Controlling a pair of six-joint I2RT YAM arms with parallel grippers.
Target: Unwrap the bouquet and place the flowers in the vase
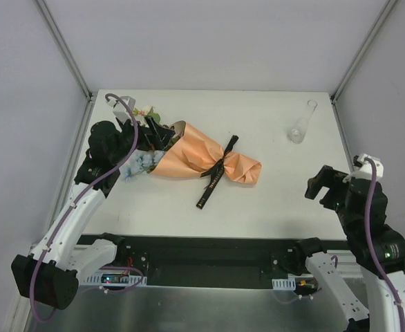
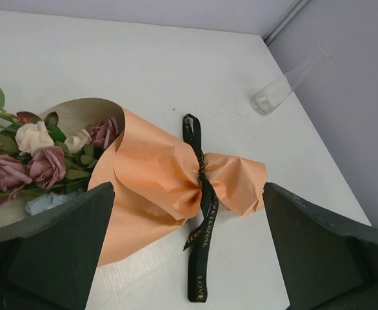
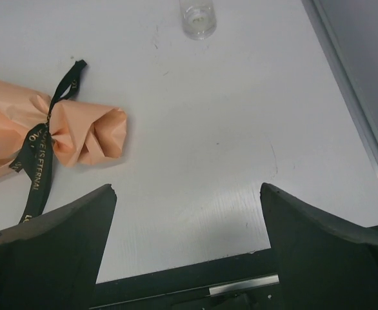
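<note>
**Top view.** The bouquet (image 1: 195,160) lies on its side on the table (image 1: 271,207), a little left of centre. Its open mouth faces left and its gathered tail points right. A black ribbon (image 1: 216,171) is knotted round the narrow waist, and the peach paper (image 1: 189,155) is wrapped fully round the stems. The flowers (image 1: 140,164) show only at the mouth. The left end effector (image 1: 154,137) hangs over those flower heads; this view does not show whether it touches them. The right end effector (image 1: 325,187) is near the table's right edge, well apart from the bouquet. The vase (image 1: 300,126) stands in the far right corner, empty and well apart from everything else.

**Left wrist.** The fingers (image 2: 53,252) are spread wide with nothing gripped between them. The bouquet lies on the table below them. Pink and cream roses (image 2: 37,161) sit inside the cone. The ribbon's gold letters read "LOVE" at the near tail and "ETERNAL" higher up.

**Right wrist.** These fingers (image 3: 47,252) are also wide apart and hold nothing. The bouquet's tail and the ribbon are at the left, with the lettering seeming to read "IS ETERNAL". The vase is at the top edge.

**Progress.** As I judge it, nothing is done yet. The ribbon must be untied, the paper opened, and the flowers carried to the vase.
</note>
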